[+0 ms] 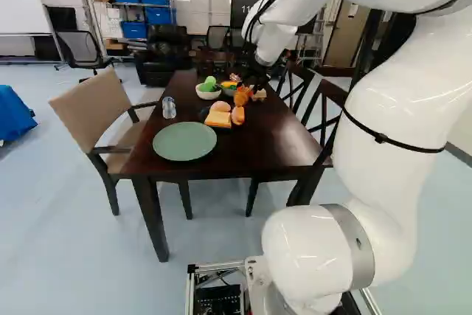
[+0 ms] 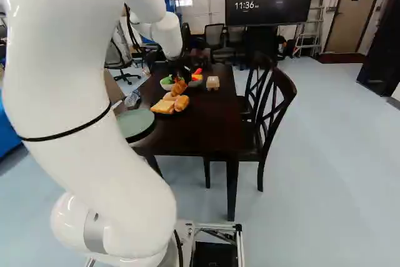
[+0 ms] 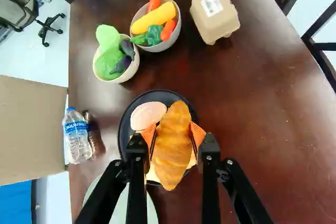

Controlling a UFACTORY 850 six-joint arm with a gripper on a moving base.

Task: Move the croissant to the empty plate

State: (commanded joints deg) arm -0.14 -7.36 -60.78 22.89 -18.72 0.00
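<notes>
Item: one croissant point(image 3: 173, 148), pinched in my hand point(image 3: 174, 141) above the black plate point(image 3: 125, 129); handling: carry level, clear the bread point(image 1: 218, 119), lower gently onto the green plate's centre point(image 1: 184, 142).

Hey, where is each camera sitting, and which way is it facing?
Left base view: on the base, behind and left of the arm, facing ahead over the table; the arm stands right of the middle.
Right base view: behind and right, facing likewise; the arm stands left of the middle.
Wrist view: on the wrist, looking along the tool, which shows gripping the croissant.
Both base views share the table and green plate.
</notes>
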